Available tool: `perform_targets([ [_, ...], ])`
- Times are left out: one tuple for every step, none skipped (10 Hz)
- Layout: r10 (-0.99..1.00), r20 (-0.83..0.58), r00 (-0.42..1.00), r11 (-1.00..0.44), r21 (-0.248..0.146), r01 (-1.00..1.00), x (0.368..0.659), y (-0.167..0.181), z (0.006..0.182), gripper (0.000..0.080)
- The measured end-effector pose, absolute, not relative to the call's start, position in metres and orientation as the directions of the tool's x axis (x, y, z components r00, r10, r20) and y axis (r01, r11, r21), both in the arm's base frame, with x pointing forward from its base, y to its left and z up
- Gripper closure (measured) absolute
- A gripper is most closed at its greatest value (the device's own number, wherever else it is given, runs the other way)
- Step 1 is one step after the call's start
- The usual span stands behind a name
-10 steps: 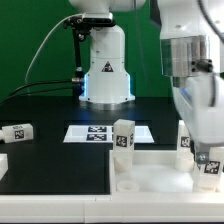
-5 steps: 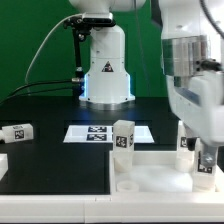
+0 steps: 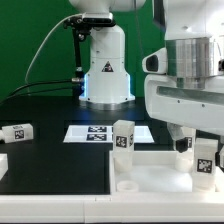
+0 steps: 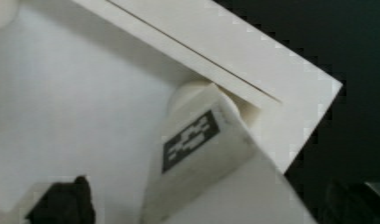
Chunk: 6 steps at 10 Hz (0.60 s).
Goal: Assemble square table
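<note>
The white leg (image 4: 208, 150) lies between the fingers (image 4: 62, 203) in the wrist view. One dark fingertip sits clear of it, with bare white tabletop (image 4: 62, 100) showing between them. The other finger is only a dim dark shape on the leg's far side. The fingers are released and grip nothing.

In the exterior view this leg (image 3: 205, 162) stands upright near the tabletop's corner on the exterior view's right, directly under the arm (image 3: 190, 90). A second leg (image 3: 123, 137) stands upright at the tabletop's back corner on the exterior view's left. A third leg (image 3: 182, 144) shows partly behind the arm. A fourth leg (image 3: 17, 132) lies on its side on the black table (image 3: 50, 150), well apart from the tabletop.

The tabletop is white with thick raised edges. Each leg is a short white peg bearing a black-and-white tag. The marker board (image 3: 100, 132) lies flat on the table behind the tabletop.
</note>
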<state>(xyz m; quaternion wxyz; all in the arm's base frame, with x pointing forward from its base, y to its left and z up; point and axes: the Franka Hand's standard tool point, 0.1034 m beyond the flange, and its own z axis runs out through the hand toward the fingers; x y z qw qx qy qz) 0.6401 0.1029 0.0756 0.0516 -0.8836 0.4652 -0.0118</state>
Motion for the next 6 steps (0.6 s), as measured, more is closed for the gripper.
perform_targets([
  [-0.611,0.037,0.791,-0.791,-0.079,-0.607,0.6426,0.1075,0.0774,0.0151],
  [-0.568,0.041,0.822,-0.822,-0.082,-0.564,0.6421,0.1147,0.0779,0.0151],
  [-0.597,0.035,0.801,-0.801,-0.084,-0.593,0.6418,0.1133,0.0769,0.0151],
  [-0.598,0.035,0.801,-0.8,-0.083,-0.594,0.6417,0.1127,0.0766,0.0273],
  [-0.604,0.034,0.796,-0.796,-0.084,-0.6,0.6416,0.113,0.0764,0.0412],
  [-0.659,0.027,0.751,-0.75,-0.085,-0.655,0.6412,0.1126,0.0761,0.0514],
])
